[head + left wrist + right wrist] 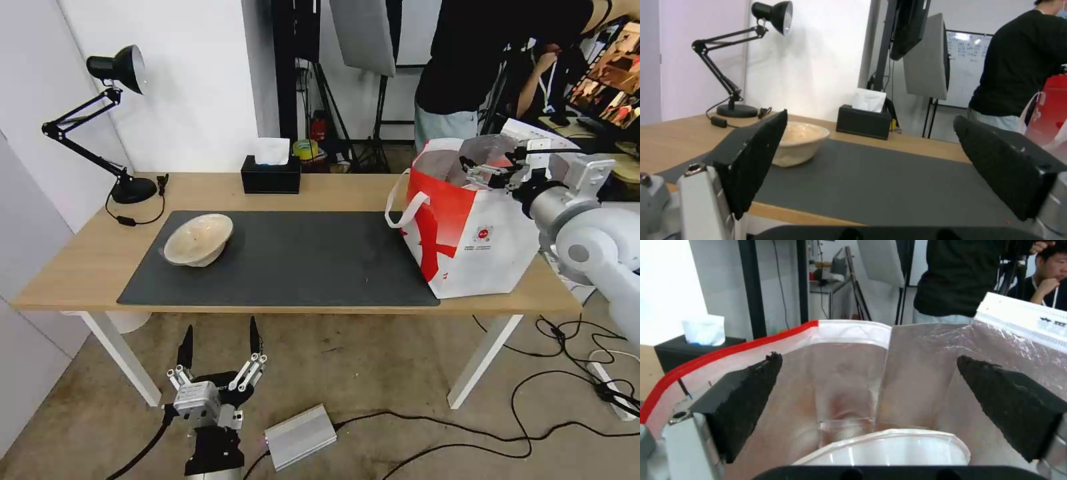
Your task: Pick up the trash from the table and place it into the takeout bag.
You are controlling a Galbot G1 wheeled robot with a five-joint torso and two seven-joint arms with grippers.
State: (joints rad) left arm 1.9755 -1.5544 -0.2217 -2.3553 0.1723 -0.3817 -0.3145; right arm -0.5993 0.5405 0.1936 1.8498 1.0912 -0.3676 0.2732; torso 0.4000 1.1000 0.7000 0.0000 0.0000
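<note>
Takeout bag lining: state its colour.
Silver foil, best seen in the right wrist view: large white and red takeout bag.

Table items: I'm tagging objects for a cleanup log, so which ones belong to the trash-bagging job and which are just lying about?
Part of the job:
- beige pulp bowl on the grey mat
- takeout bag, at the table's right end
- white round bowl already inside the bag
- right gripper, open over the bag

Just lying about:
- black tissue box
- desk lamp
</note>
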